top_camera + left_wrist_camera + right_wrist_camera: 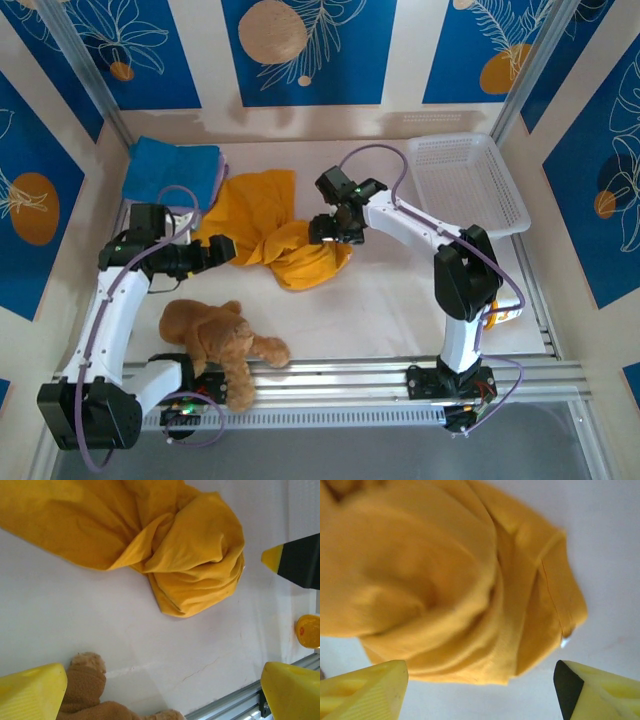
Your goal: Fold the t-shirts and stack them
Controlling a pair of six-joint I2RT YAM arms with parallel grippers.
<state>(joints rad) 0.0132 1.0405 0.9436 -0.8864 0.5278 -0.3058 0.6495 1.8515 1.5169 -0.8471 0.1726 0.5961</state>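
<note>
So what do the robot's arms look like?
The left arm and right arm are white tubes with chunky black joints. A thin purple cable loops along each. The fingers are bright yellow ribbed wedges with black patches.

White arm links, black joints, lilac cables, ribbed yellow fingers with black edges.

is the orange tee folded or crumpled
Crumpled: the mustard-orange t-shirt lies in a loose, twisted heap, unlike the blue t-shirt, which is folded flat at the back left.
</note>
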